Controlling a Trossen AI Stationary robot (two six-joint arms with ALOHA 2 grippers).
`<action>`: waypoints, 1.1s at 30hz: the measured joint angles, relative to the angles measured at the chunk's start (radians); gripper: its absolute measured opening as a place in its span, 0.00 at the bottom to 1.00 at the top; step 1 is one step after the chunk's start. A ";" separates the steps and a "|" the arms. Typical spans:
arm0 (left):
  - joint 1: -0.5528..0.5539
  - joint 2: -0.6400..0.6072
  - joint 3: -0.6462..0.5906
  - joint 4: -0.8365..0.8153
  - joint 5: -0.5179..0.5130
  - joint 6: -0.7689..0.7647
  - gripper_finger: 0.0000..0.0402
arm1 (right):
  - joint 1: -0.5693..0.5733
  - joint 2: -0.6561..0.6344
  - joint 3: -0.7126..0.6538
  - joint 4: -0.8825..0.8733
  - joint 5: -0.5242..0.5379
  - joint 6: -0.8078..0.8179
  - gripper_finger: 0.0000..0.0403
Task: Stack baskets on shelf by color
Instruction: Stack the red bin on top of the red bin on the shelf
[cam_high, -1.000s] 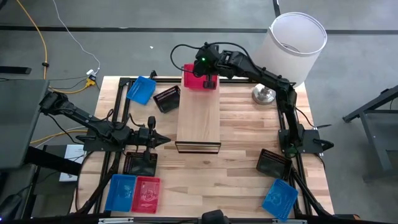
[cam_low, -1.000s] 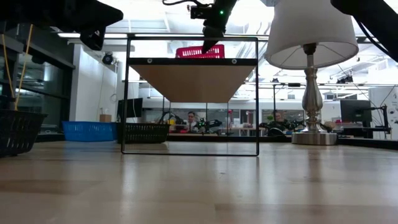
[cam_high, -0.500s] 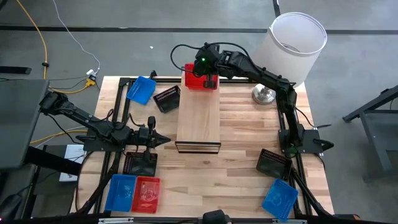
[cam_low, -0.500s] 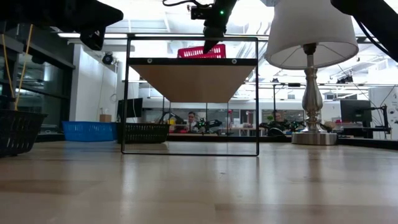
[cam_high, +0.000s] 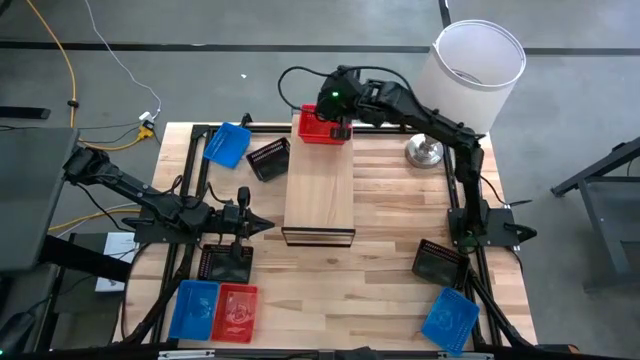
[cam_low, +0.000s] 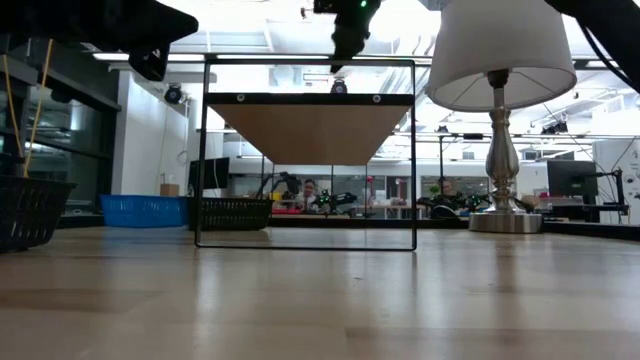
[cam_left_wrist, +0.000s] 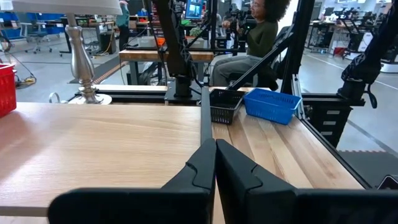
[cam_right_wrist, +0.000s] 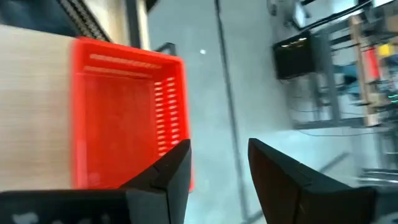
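Note:
A red basket (cam_high: 318, 127) lies flat on the far end of the shelf (cam_high: 320, 195), its bottom on the light-wood plank (cam_right_wrist: 31, 106). My right gripper (cam_high: 341, 128) hangs open just above the basket's right wall (cam_right_wrist: 168, 112); in the right wrist view my right gripper (cam_right_wrist: 217, 165) has nothing between its fingers. In the low view my right gripper (cam_low: 340, 50) stands above the shelf (cam_low: 310, 98) and the basket is hidden. My left gripper (cam_high: 268, 226) waits shut and level by the shelf's left side, and shows shut (cam_left_wrist: 216, 149) in its wrist view.
Blue (cam_high: 228, 144) and black (cam_high: 268, 158) baskets lie far left. A black one (cam_high: 225, 263), a blue one (cam_high: 194, 309) and a red one (cam_high: 237, 311) lie near left. Black (cam_high: 440, 262) and blue (cam_high: 450, 319) ones lie near right. A lamp (cam_high: 478, 65) stands far right.
My right gripper has opened, let go of the red basket and risen a little. The basket has settled flat on the shelf's far end and has dropped out of sight in the low view.

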 joint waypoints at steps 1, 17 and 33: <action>0.000 0.000 0.000 0.000 0.000 0.000 0.00 | 0.000 -0.014 0.000 -0.020 -0.031 0.027 0.37; 0.000 0.000 0.000 -0.007 0.003 -0.011 0.00 | 0.138 -0.258 -0.499 -0.221 -0.499 0.365 0.37; 0.000 0.000 0.000 0.003 -0.035 0.018 0.00 | 0.605 -0.996 -1.624 0.936 -0.223 0.697 0.37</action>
